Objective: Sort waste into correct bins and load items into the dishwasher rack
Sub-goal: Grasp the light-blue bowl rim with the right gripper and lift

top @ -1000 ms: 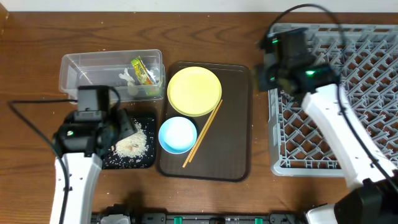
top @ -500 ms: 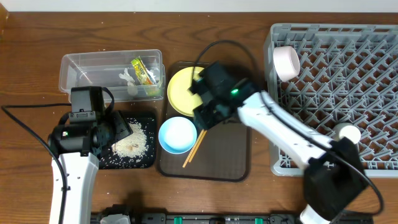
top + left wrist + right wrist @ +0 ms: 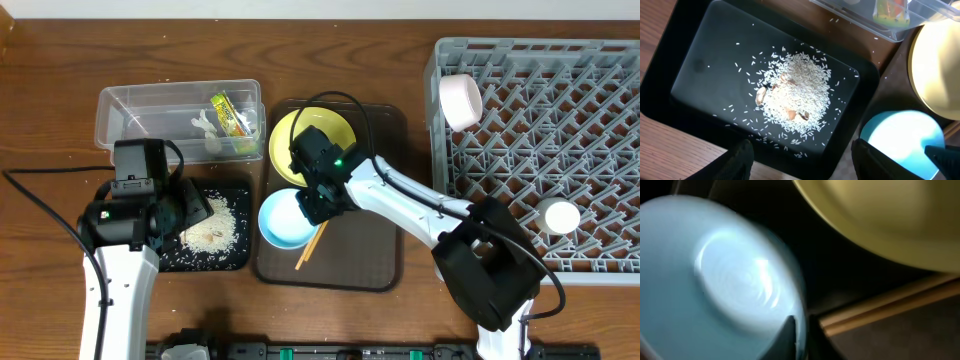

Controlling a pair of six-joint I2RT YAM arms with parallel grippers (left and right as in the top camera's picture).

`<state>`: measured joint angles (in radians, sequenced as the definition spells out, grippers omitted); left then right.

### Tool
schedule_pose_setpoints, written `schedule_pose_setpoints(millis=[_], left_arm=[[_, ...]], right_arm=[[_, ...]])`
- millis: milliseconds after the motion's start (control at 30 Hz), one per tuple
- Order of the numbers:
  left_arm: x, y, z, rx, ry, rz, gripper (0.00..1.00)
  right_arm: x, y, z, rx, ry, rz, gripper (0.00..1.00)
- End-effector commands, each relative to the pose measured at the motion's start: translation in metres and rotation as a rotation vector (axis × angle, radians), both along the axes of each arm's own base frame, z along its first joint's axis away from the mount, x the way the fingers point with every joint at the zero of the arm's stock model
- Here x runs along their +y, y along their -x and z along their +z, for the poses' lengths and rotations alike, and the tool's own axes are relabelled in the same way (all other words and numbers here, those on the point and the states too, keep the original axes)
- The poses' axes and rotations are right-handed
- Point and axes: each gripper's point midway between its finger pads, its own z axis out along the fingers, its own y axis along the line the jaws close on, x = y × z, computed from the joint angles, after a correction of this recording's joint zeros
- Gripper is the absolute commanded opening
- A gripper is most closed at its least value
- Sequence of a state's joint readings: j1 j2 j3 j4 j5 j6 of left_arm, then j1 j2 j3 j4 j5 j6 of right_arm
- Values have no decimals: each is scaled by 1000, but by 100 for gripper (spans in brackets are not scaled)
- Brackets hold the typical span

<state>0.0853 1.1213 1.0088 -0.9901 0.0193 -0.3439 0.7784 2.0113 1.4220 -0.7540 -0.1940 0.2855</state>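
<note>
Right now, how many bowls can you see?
2. The light blue bowl sits on the brown tray, just below the yellow plate. The white bowl rests on its side in the grey rack, near its far left corner. None looks hidden.

Right wrist view blurred: yellow plate cut by top edge, blue bowl by left edge, chopsticks indistinct.

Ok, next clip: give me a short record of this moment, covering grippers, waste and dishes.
left gripper: open, over the black tray
right gripper: shut on the rim of the blue bowl
black tray: rice pile
clear tub: wrapper, white scrap
brown tray: yellow plate, blue bowl, chopsticks
rack: white bowl, cup
</note>
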Motion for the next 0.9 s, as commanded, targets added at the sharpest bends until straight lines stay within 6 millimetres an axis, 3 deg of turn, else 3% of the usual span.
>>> schedule_pose_setpoints(millis=[0,100,200,333,500,600,867], left_arm=[[3,0,1,1,-3,21,66],[3,0,1,0,-2,21,66],[3,0,1,0,-2,21,66],[3,0,1,0,-2,21,66],[3,0,1,0,-2,21,66],[3,0,1,0,-2,21,66],[2,-1,1,-1,0,20,66]], right_arm=[[0,-2,4,-10,-2,-18,1],[-4,-9,16,-34,-21,-28,1],[-15,-26,44,-97,-60,-50,1],[-52,-58,92,-242,-61,-150,1],[-132,-97,155,-466,19,-330,1],[-191,-115,189,-600,103,-474,1],[-330,-141,242,-860,465,-765,1]])
